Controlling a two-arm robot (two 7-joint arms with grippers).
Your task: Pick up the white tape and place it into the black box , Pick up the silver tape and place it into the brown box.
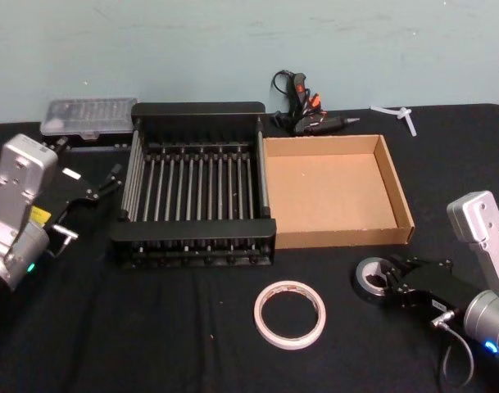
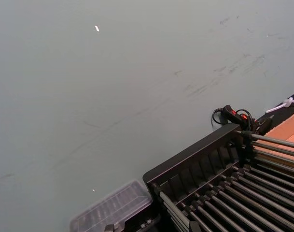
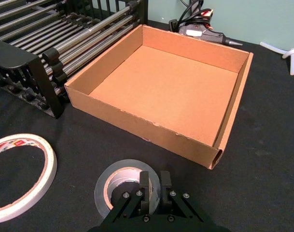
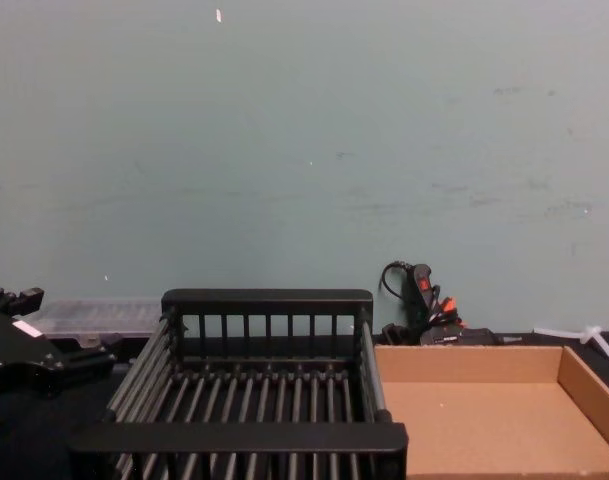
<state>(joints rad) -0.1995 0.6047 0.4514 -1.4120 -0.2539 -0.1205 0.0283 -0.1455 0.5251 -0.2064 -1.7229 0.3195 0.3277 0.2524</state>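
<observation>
The silver tape (image 1: 369,277) lies on the black table in front of the brown box (image 1: 394,176). My right gripper (image 1: 394,280) is shut on the near wall of the silver tape (image 3: 119,180), which rests on the table. The white tape (image 1: 289,313), with red print on its face, lies flat to the left of the silver tape and in front of the black box (image 1: 196,110). In the right wrist view the white tape (image 3: 40,169) is apart from the fingers (image 3: 145,186). My left gripper (image 1: 114,178) hangs open beside the black box's left side, holding nothing.
A black and orange glue gun (image 1: 302,110) with its cord lies behind the brown box (image 3: 151,126). A clear plastic case (image 1: 87,117) sits at the back left. A small white plastic piece (image 1: 401,115) lies at the back right. A pale wall stands behind the table.
</observation>
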